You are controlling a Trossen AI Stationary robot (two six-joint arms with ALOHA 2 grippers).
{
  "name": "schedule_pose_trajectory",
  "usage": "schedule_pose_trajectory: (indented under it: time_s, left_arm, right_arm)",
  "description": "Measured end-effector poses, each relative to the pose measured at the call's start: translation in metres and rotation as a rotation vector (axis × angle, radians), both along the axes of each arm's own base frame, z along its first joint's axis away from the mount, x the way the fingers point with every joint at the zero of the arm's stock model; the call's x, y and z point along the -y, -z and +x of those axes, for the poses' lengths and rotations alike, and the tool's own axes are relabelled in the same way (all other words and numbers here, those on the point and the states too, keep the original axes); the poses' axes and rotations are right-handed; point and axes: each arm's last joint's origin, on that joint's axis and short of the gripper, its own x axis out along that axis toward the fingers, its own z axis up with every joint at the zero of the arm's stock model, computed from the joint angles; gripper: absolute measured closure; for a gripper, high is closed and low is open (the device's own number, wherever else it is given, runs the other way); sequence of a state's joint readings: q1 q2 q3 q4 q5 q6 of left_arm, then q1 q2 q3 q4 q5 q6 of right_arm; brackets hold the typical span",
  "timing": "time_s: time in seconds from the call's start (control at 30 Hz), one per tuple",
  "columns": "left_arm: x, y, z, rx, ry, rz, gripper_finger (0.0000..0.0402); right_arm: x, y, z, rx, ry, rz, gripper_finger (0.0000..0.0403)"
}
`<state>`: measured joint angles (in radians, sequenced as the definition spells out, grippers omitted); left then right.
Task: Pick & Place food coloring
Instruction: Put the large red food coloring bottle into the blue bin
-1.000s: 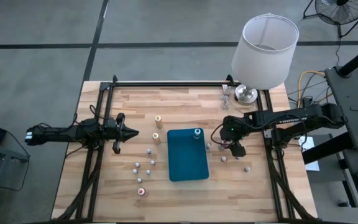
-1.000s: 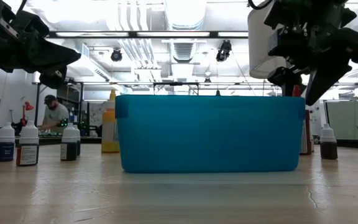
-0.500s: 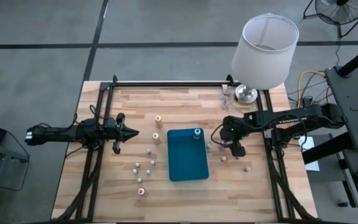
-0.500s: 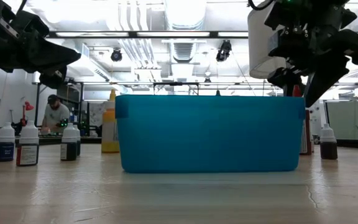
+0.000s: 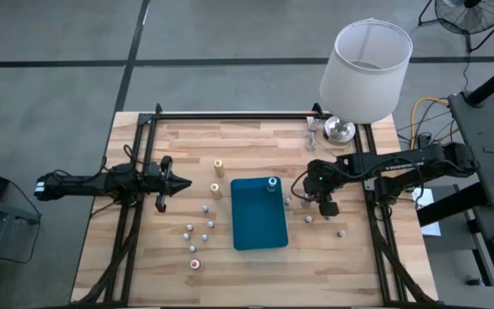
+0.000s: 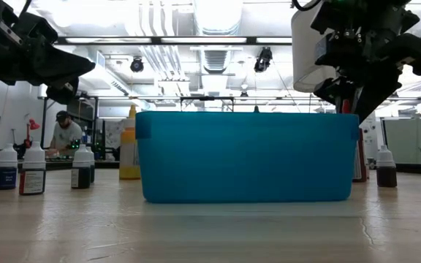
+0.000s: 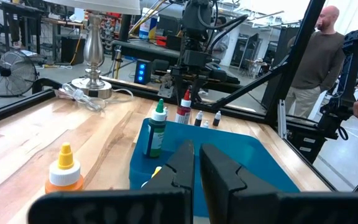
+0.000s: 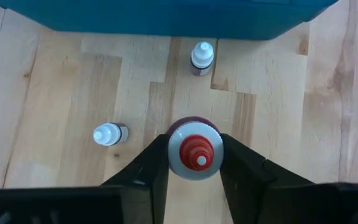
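Right tool (image 8: 194,163) stands just off the teal tray's (image 5: 258,219) right side, its fingers (image 8: 152,165) grasping a red-capped food coloring bottle (image 8: 194,149) upright on the table (image 5: 247,142). Two small white-capped bottles (image 8: 202,58) stand close by, one of them between it and the tray. A green bottle (image 7: 156,129) stands inside the tray. Lamp (image 5: 363,69) at the far right corner. Left tool (image 5: 181,182) waits clenched, left of the tray. No legible labels.

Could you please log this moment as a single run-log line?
right hand: shut on red-topped bottle, beside teal tray | left hand: shut, idle, table's left | green-topped bottle: in tray
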<state>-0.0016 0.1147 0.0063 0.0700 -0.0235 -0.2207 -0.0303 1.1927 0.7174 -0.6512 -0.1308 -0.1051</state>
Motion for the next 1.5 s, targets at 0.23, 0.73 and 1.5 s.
schedule_pose_trajectory:
  time_s: [0.23, 0.73, 1.5]
  left_arm:
    - [0.000, 0.000, 0.000, 0.000, 0.000, 0.000, 0.0402]
    - [0.000, 0.000, 0.000, 0.000, 0.000, 0.000, 0.0402]
    - [0.000, 0.001, 0.000, -0.005, 0.000, 0.000, 0.0402]
  right_arm:
    - [0.000, -0.010, 0.003, 0.036, 0.001, -0.001, 0.0292]
    - [-0.001, -0.082, 0.020, 0.158, -0.005, -0.005, 0.0293]
    - [-0.003, -0.126, 0.101, 0.166, -0.077, -0.036, 0.0292]
